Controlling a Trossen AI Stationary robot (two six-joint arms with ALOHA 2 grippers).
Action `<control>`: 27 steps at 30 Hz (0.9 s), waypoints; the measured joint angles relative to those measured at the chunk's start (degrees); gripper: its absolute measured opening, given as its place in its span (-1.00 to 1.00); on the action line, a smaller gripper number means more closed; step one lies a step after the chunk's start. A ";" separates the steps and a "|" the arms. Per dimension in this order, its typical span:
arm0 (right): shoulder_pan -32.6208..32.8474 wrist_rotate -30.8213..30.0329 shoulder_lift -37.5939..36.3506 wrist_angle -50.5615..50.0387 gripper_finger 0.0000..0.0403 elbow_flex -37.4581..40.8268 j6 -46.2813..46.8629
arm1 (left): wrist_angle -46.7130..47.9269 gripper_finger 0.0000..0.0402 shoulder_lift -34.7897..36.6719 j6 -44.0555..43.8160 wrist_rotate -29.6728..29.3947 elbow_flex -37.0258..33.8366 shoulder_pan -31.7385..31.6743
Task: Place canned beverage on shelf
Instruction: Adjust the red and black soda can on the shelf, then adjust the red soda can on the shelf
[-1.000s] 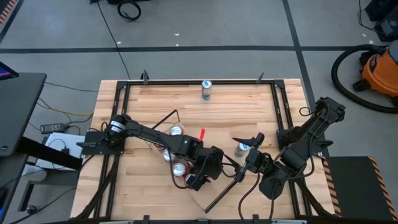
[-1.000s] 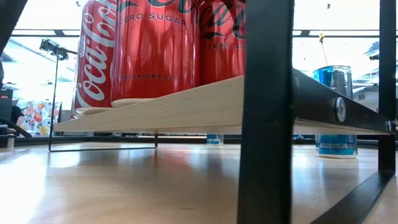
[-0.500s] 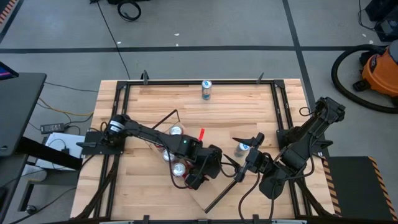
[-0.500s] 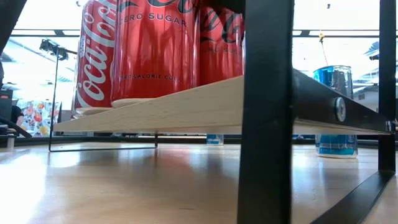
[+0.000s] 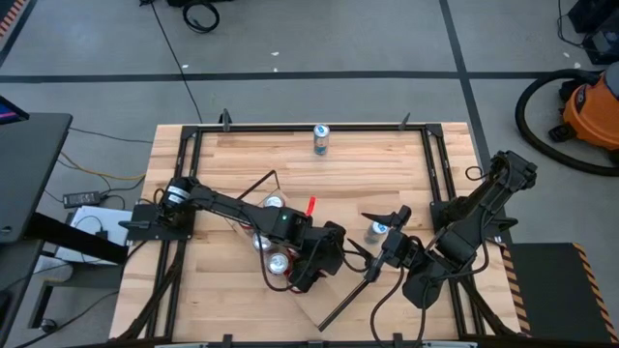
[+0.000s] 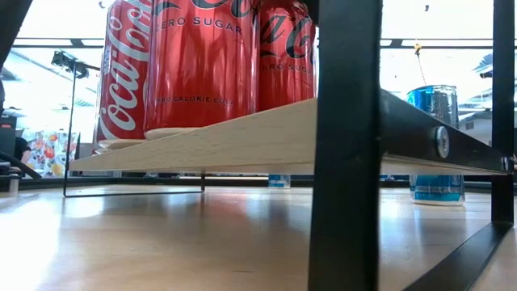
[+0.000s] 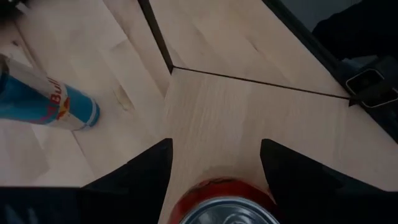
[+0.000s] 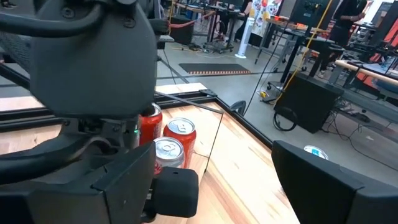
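**Left gripper over a red can on the shelf, right arm waiting beside it**

From above, the left gripper sits low over the pale wood shelf, which lies at a slant across the slatted tabletop. Three silver can tops cluster beside it, the nearest red can just next to the gripper.

The left wrist view adds what the overhead cannot: the fingers are spread, one on each side of that can's top, with bare shelf board ahead and a blue can standing at the picture's left edge.

The level view shows three red cans standing upright on the shelf plank, a blue can on the table behind.

The right gripper rests near the shelf's far edge, its fingers apart around nothing.

A lone can stands well apart at the table's far side.
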State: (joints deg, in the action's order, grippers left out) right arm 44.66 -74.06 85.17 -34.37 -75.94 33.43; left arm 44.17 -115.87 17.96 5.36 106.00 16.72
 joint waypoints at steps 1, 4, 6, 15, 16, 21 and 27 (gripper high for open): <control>0.00 0.00 0.00 0.00 0.64 0.00 0.00 | -0.27 0.26 0.00 0.43 -0.27 0.00 0.21; -0.02 0.00 0.00 -0.01 0.64 0.00 0.00 | -2.51 0.26 0.00 1.88 -1.65 0.00 1.23; -0.02 0.00 0.00 -0.04 0.64 0.00 -0.02 | -3.88 0.26 0.00 3.23 -3.91 0.00 2.23; -0.02 0.04 0.00 -0.10 0.64 0.00 -0.19 | -4.33 0.26 0.01 10.17 -16.13 0.02 10.08; -0.02 0.04 0.00 -0.11 0.64 0.00 -0.18 | -4.27 0.26 0.21 10.29 -16.65 0.02 10.81; -0.02 0.28 0.00 -0.01 0.64 0.00 -0.14 | -4.14 0.26 1.65 8.59 -18.20 0.09 12.33; -0.09 0.28 -0.02 0.04 0.64 -0.02 -0.13 | 2.41 0.26 2.43 4.76 -14.91 0.17 13.83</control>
State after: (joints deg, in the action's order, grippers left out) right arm 44.57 -73.78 85.14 -34.33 -75.96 33.30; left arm 46.57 -113.45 22.72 -9.55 106.17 30.55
